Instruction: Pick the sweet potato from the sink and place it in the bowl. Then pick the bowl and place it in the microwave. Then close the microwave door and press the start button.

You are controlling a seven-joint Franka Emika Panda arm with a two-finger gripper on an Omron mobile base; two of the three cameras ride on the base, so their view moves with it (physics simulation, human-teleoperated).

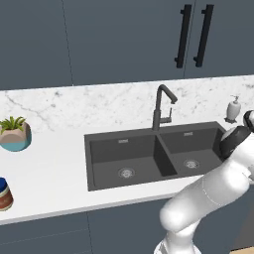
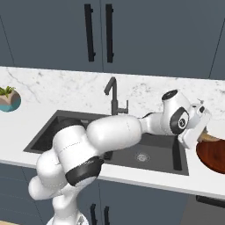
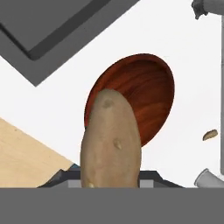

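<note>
My gripper (image 3: pixel 111 177) is shut on the sweet potato (image 3: pixel 111 144), a tan tapered root that stands up between the fingers and hides their tips. It hangs just over the near rim of the reddish-brown bowl (image 3: pixel 144 92), which rests on the white counter. In the right base view the hand (image 2: pixel 193 125) reaches past the right end of the dark double sink (image 2: pixel 145 149), next to the bowl (image 2: pixel 213 158). The sink basins (image 1: pixel 149 154) hold nothing. The microwave and its door are out of view.
A dark gooseneck faucet (image 1: pixel 161 106) rises behind the sink, with a soap dispenser (image 1: pixel 233 109) to its right. A plant pot (image 1: pixel 15 134) and a jar (image 1: pixel 4 194) stand far left. A pale wooden floor (image 3: pixel 22 153) lies beyond the counter edge.
</note>
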